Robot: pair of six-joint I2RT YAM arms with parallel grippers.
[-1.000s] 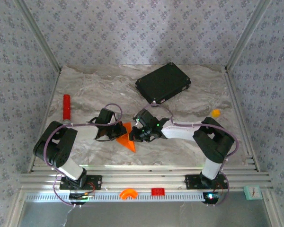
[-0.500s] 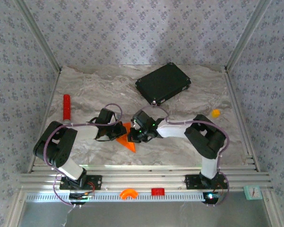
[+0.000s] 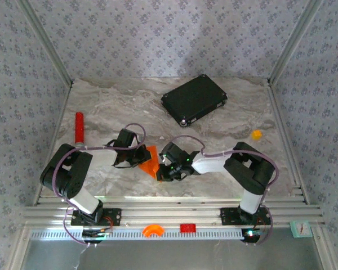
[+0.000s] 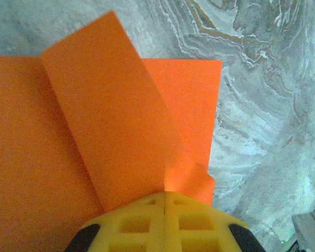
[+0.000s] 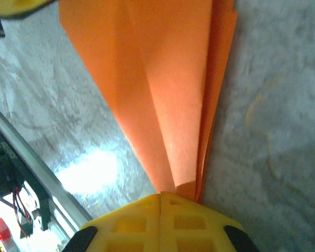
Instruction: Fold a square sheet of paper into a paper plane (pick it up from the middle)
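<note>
The square sheet of paper (image 3: 150, 160) is bright orange and lies on the marble table between my two grippers, folded into a layered pointed wedge like a half-made paper plane. My left gripper (image 3: 141, 160) is shut, its yellow fingertips (image 4: 147, 220) pressed on the sheet (image 4: 37, 157) where a folded flap (image 4: 110, 115) meets them. My right gripper (image 3: 163, 172) is shut too, with its tips (image 5: 142, 223) at the narrow pointed end of the folded layers (image 5: 163, 94), near the table's front.
A black flat case (image 3: 194, 99) lies at the back right. At the left stands a red cylinder (image 3: 79, 127), and a small orange-yellow lump (image 3: 257, 134) sits at the right. The aluminium rail (image 3: 169, 205) runs along the front edge close in front of the right gripper.
The right gripper has slid toward the front edge along the folded paper, down to its pointed end. The left gripper has stayed in place on the sheet.
</note>
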